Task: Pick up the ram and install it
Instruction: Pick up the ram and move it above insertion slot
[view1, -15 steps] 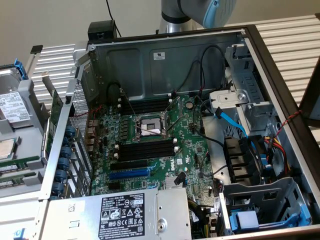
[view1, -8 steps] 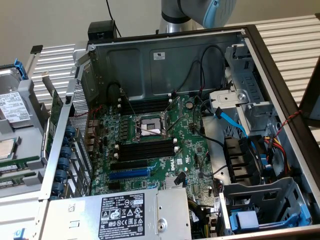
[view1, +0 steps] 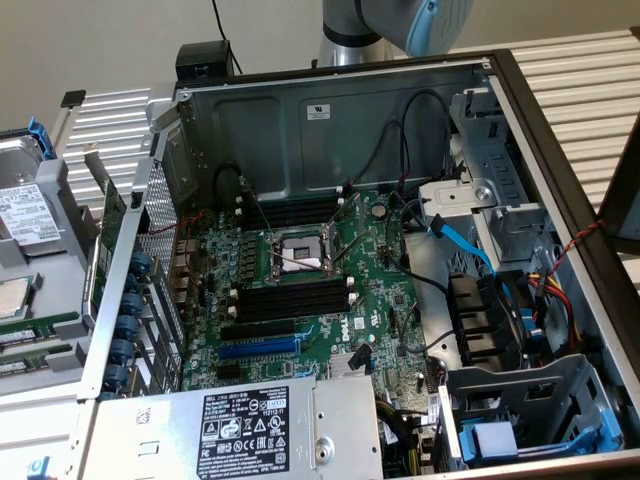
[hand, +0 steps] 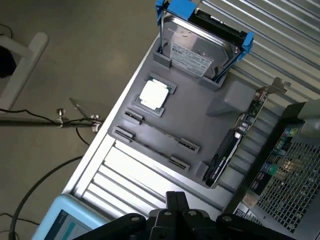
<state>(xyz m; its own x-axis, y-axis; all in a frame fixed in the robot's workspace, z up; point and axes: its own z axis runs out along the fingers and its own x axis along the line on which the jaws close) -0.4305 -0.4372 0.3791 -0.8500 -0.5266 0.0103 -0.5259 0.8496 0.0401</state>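
Black metal claw (hand: 176, 199) pinched shut near grey tray (hand: 200, 102); thin green ram (view1: 40, 326) apparently slotted there.

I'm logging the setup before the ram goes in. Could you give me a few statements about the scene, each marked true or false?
1. The computer case is closed. False: it is open, with the motherboard exposed.
2. A hard drive stands in a blue bracket on the grey tray. True.
3. The hand is wide open. False: it is shut, holding nothing, over the tray.
4. The blue expansion slot is empty. True.
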